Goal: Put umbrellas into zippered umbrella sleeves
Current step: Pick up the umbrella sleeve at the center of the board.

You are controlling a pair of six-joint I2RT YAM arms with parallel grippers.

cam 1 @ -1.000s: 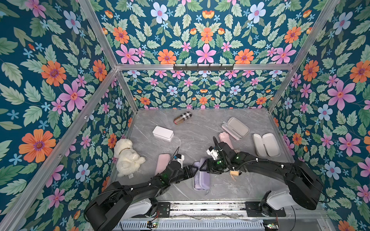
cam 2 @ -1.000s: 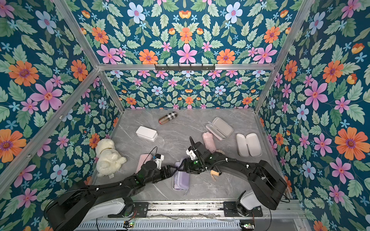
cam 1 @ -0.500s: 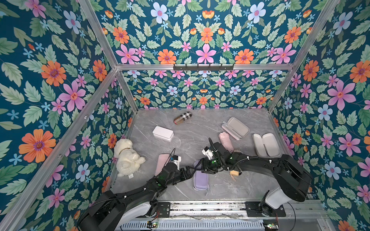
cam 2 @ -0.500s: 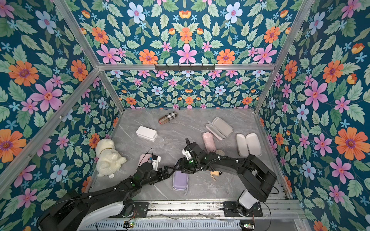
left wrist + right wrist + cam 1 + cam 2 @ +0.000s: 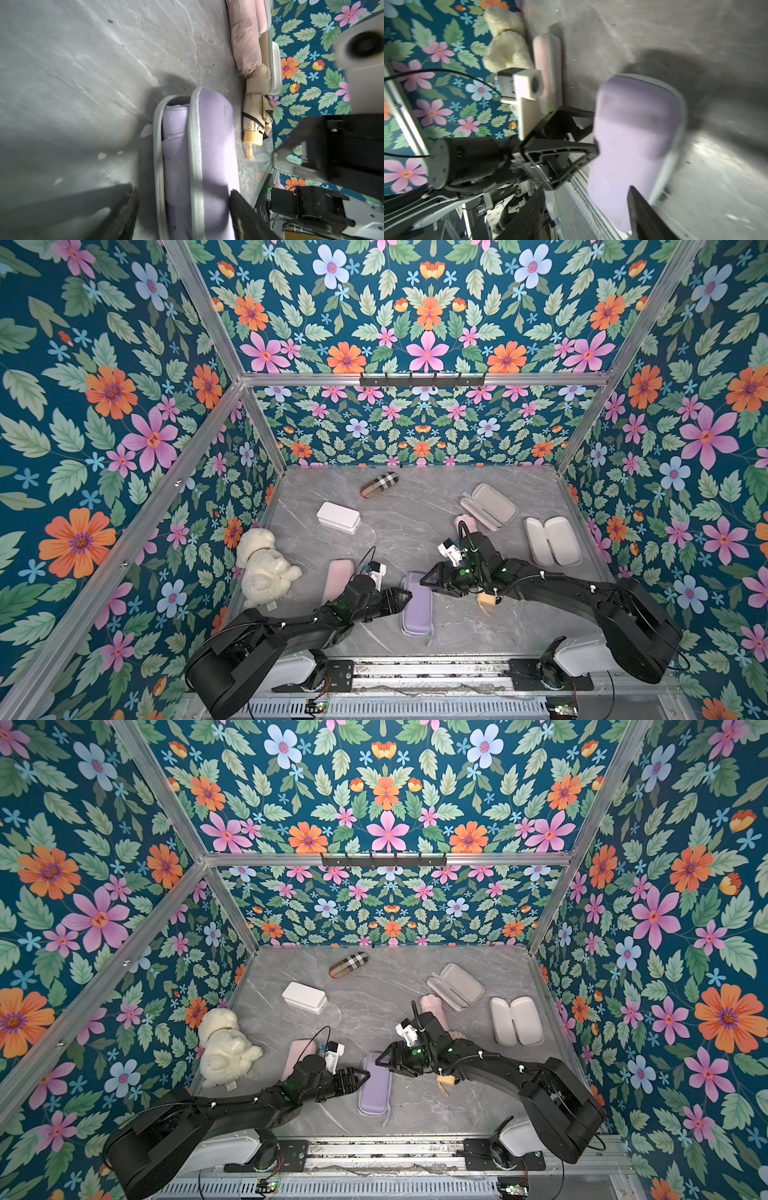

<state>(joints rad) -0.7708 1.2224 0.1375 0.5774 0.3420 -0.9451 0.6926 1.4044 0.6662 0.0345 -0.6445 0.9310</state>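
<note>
We flank the unzipped lavender sleeve [image 5: 417, 614], lavender umbrella [image 5: 174, 133] inside, left pincer [image 5: 405, 600] and right pincer [image 5: 426, 583] both agape, empty; zipping it shut looks next.

We see a white plush toy [image 5: 264, 568] lying at the table's [image 5: 415, 526] left edge. A white box [image 5: 338, 517] sits apart from it, toward the back left corner, and a tan plaid roll [image 5: 379, 485] lies near the back edge. Floral wallpaper [image 5: 124, 406] covers the walls, and a black hook rail [image 5: 422, 380] runs along the back one.
</note>
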